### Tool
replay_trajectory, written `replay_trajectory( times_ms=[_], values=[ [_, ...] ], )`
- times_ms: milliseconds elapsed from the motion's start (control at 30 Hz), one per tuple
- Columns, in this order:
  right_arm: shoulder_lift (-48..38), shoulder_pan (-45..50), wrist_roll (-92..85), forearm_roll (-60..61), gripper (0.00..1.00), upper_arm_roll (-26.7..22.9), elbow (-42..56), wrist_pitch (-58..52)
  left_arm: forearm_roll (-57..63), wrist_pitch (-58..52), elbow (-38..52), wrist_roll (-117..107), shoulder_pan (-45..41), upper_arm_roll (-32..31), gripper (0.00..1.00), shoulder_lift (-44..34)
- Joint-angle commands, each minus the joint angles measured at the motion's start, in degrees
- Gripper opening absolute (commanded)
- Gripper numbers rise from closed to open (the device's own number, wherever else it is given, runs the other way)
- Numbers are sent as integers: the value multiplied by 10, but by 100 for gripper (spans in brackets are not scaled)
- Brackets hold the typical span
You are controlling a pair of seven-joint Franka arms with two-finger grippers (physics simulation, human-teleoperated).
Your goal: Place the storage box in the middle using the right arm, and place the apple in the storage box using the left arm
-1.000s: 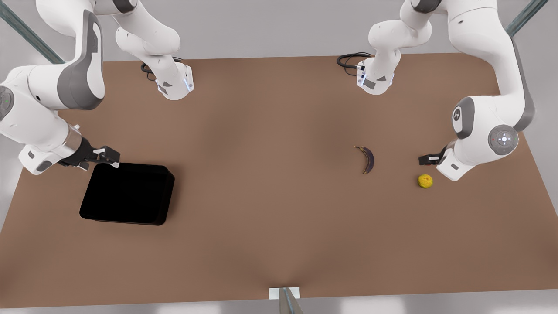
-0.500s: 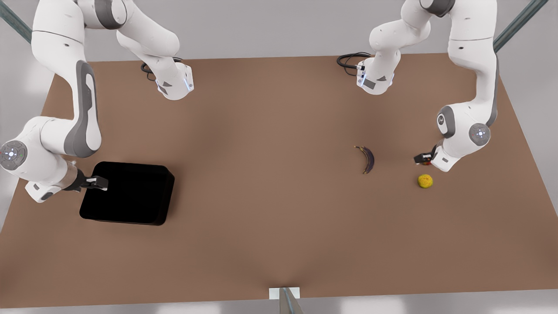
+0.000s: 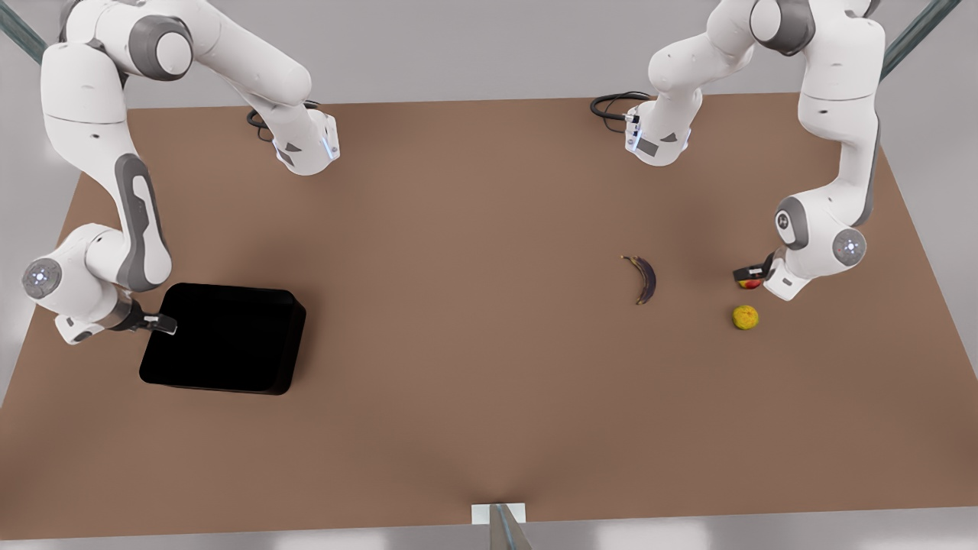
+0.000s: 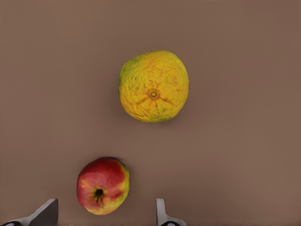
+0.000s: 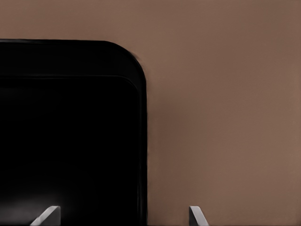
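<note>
Nothing placed yet. Right tool (image 3: pixel 162 324) open, straddling the rim of the shallow black square storage box (image 3: pixel 225 338), not yet mid-table (image 3: pixel 474 321). Left tool (image 3: pixel 749 276) open around the small red-yellow apple (image 4: pixel 102 185), bumpy yellow fruit (image 4: pixel 154 86) beyond.

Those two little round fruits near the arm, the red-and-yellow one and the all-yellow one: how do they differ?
The red-and-yellow apple is smaller and smooth-skinned; the all-yellow bumpy fruit is larger and wrinkled. The apple lies between the open left gripper's fingers; the yellow fruit lies apart. Both are round and rest on the brown table.
</note>
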Motion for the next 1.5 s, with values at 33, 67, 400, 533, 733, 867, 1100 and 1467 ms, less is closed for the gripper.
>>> replay_trajectory(
  times_ms=[33, 67, 400, 533, 733, 867, 1100, 1467],
  values=[
    [3, -2, -1, -2, 100, 0, -8, 8, 1, 27, -10, 0, -1, 1, 100, 0],
    [3, -3, -1, -2, 100, 0, -18, 13, 1, 29, -10, 0, -1, 1, 100, 1],
    [21, -25, -2, -9, 21, 2, -48, 44, 1, 28, 1, 0, 0, 8, 100, 34],
    [23, -25, 4, -8, 21, 5, -49, 44, 1, 28, 11, 0, 2, 8, 100, 48],
    [34, -25, 5, -9, 21, 9, -49, 52, 1, 25, 13, 0, 5, 9, 100, 52],
    [32, -33, -1, -8, 21, 9, -48, 52, 1, 25, 13, 0, 5, 8, 100, 55],
    [-33, -35, 7, -1, 21, 62, -27, -81, 1, 25, 13, 0, 5, 9, 73, 55],
    [-15, 115, 382, 56, 21, 221, 39, -128, 1, 27, 16, -1, 5, 9, 71, 59]
  ],
)
